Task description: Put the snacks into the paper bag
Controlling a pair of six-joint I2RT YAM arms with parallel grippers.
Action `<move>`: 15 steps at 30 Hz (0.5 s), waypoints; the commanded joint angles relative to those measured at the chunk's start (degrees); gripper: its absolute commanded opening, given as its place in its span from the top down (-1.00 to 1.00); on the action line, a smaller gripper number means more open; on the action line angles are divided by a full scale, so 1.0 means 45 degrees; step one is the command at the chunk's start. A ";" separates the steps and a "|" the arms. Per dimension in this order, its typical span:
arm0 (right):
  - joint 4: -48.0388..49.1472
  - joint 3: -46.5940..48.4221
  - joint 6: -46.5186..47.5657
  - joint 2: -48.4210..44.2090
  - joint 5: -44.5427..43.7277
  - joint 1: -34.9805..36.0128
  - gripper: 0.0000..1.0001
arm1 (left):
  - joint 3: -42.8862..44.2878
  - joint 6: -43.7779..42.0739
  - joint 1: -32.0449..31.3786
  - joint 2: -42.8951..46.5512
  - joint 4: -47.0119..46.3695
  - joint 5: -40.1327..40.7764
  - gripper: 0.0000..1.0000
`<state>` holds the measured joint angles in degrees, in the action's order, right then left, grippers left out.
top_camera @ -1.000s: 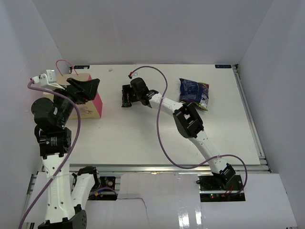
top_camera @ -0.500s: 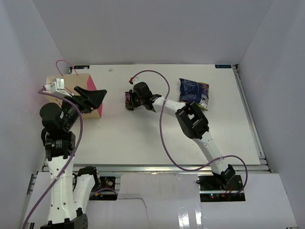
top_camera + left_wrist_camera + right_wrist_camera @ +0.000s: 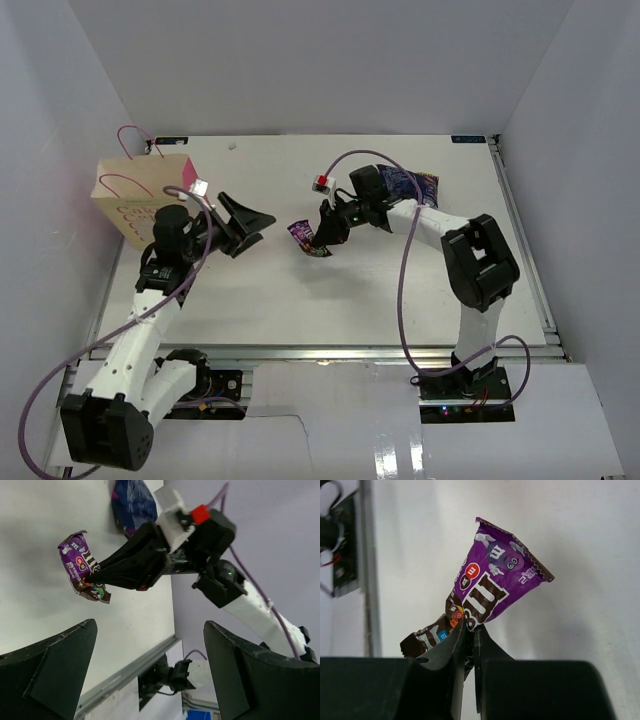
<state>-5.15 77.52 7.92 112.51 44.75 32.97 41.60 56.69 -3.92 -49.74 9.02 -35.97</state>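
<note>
My right gripper (image 3: 322, 236) is shut on a small purple candy packet (image 3: 303, 236), one of the snacks, and holds it above the table's middle. In the right wrist view the fingertips (image 3: 462, 635) pinch the packet (image 3: 495, 580) at its lower end. A brown wrapper end (image 3: 427, 636) sticks out beside them; I cannot tell if it is a second packet. The dark blue snack bag (image 3: 418, 187) lies behind the right arm, partly hidden. The paper bag (image 3: 135, 198) stands upright at far left. My left gripper (image 3: 246, 222) is open and empty, right of the bag, facing the packet (image 3: 79, 560).
A purple cable with a red tag (image 3: 322, 183) arcs over the right arm. Another purple cable loops off the left arm. A metal rail (image 3: 350, 350) runs along the table's near edge. White walls close in the table on three sides.
My right gripper shut on the purple packet, lifted it and carried it right and nearer. My left gripper swung away from the paper bag toward the table's middle, still open.
</note>
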 commanded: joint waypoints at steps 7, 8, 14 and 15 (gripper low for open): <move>-0.0829 -0.2497 0.1677 -0.3846 0.3336 0.0173 0.85 | -0.0437 0.1582 -0.3580 -0.3340 -0.2742 0.1821 -0.89; -0.0848 -0.2576 0.1561 -0.4004 0.3394 0.0134 0.85 | -0.0360 0.1660 -0.3755 -0.3884 -0.2862 0.1782 -0.84; -0.0829 -0.2753 0.1306 -0.4826 0.3688 -0.0100 0.85 | 0.0324 0.1368 -0.4303 -0.4884 -0.2843 0.1762 -0.70; -0.0771 -0.2753 0.1228 -0.4845 0.3669 -0.0120 0.85 | 0.0383 0.1387 -0.4343 -0.5021 -0.2863 0.1743 -0.64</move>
<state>-9.21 65.45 13.87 92.77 58.57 32.99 40.34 63.00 -22.61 -72.53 -1.15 -28.91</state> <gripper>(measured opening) 0.113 0.833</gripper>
